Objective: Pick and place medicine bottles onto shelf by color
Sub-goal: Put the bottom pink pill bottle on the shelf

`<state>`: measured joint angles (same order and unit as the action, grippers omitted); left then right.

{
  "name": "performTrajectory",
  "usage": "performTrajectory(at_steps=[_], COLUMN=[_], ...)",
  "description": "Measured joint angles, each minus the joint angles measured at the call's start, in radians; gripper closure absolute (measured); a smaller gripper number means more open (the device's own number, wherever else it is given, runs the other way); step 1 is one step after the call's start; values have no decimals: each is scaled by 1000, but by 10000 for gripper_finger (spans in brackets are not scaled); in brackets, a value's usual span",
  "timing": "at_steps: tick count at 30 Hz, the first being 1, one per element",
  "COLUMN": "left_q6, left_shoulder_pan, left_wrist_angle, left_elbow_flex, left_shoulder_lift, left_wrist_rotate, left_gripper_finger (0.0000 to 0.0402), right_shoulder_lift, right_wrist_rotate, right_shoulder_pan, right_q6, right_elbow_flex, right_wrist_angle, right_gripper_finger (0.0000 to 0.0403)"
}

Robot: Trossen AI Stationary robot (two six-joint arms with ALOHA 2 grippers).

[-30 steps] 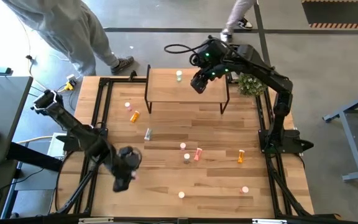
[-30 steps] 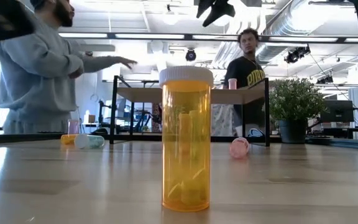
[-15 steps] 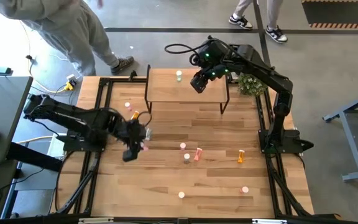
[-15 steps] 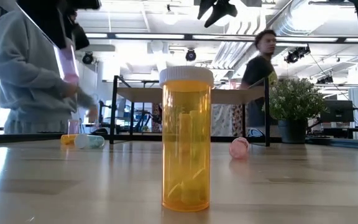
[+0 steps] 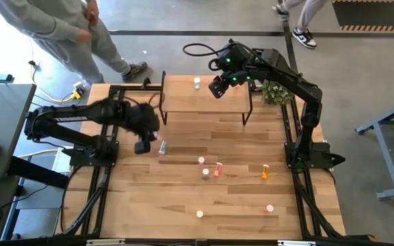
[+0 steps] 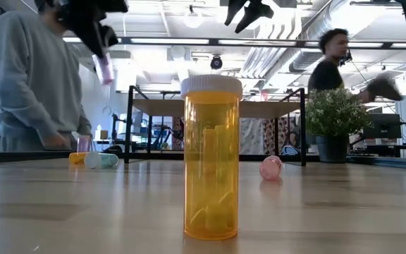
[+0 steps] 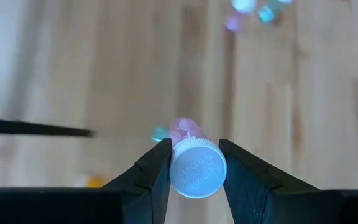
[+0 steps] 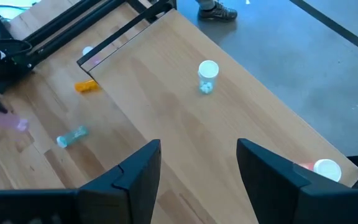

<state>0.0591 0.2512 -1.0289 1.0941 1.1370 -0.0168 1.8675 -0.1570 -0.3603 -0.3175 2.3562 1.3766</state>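
Observation:
My left gripper (image 5: 144,142) is above the table's left part, in front of the shelf's left end, shut on a pink medicine bottle (image 6: 104,69) with a white cap. The shelf (image 5: 183,102), a light-wood board on black legs, stands at the far middle. A pale green bottle (image 5: 197,83) stands upright on it, and a pink one (image 8: 325,168) is near its edge. My right gripper (image 5: 217,89) hovers open and empty above the shelf top (image 8: 197,163). Several more bottles stand or lie on the tabletop. My left gripper pinches the pink bottle at its white cap end (image 7: 196,168) between the two fingers (image 7: 157,171). The pink body reaches out past the fingertips. In the low view the bottle hangs tilted below the fingers, lifted well clear of the table.
On the table lie an orange bottle (image 5: 148,127) and a teal one (image 5: 162,147) near my left gripper. There is a cluster at the middle (image 5: 217,169), an orange bottle (image 5: 265,171) at the right and two bottles near the front (image 5: 199,214). A potted plant (image 5: 273,93) stands right of the shelf. People move beyond the table.
My left gripper has carried the pink bottle from near the table's front left toward the far edge and the shelf's left end, keeping it clear of the table. My right gripper has stayed above the shelf.

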Motion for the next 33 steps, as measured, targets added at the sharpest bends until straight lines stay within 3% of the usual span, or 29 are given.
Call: performTrajectory(at_steps=[12, 26, 33], left_q6=[214, 352, 339], left_shoulder_pan=[186, 376, 462], left_wrist_angle=[1, -20, -94], left_elbow_flex=[244, 606, 725], left_shoulder_lift=[75, 372, 518], left_wrist_rotate=[134, 140, 130], left_gripper_finger=[286, 286, 286], right_shoulder_lift=[4, 5, 5], right_wrist_rotate=[0, -42, -41], right_shoulder_pan=[0, 0, 0], right_q6=[-17, -15, 11], right_elbow_flex=[-16, -16, -16], right_wrist_angle=[-5, -5, -5], right_gripper_finger=[201, 201, 201])
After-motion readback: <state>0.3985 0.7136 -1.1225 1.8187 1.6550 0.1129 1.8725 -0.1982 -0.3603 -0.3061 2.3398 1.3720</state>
